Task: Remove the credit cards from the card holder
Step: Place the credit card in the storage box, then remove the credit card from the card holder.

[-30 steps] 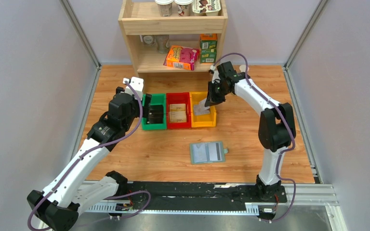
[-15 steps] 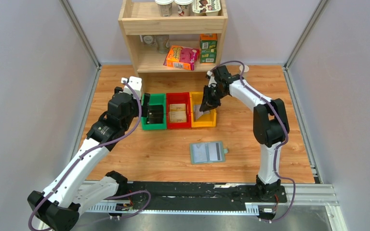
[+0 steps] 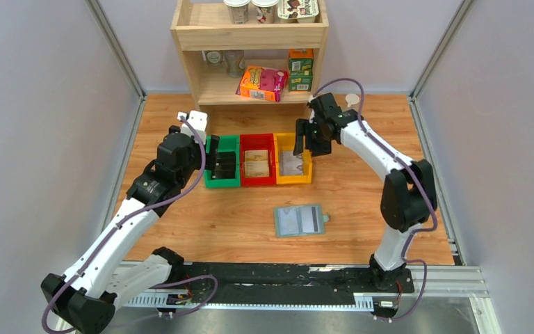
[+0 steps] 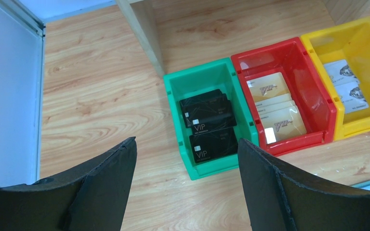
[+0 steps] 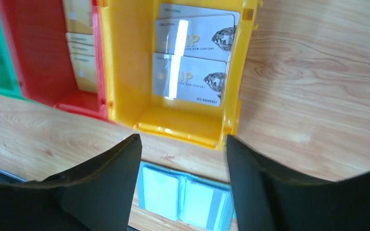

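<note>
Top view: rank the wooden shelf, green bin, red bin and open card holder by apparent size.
1. Wooden shelf.
2. Green bin and red bin, alike.
3. Card holder, only slightly smaller; close call.

Pale grey walls [image 3: 35,104] around a wood-grain tabletop [image 3: 208,223], stocked wooden shelf unit [image 3: 250,36] at the back.

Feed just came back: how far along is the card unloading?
Done: black cards in the green bin, gold cards in the red bin, silver cards in the yellow bin. In hand: nothing; left end effector and right end effector hover open. Left: the open card holder seems to hold one striped card.
</note>
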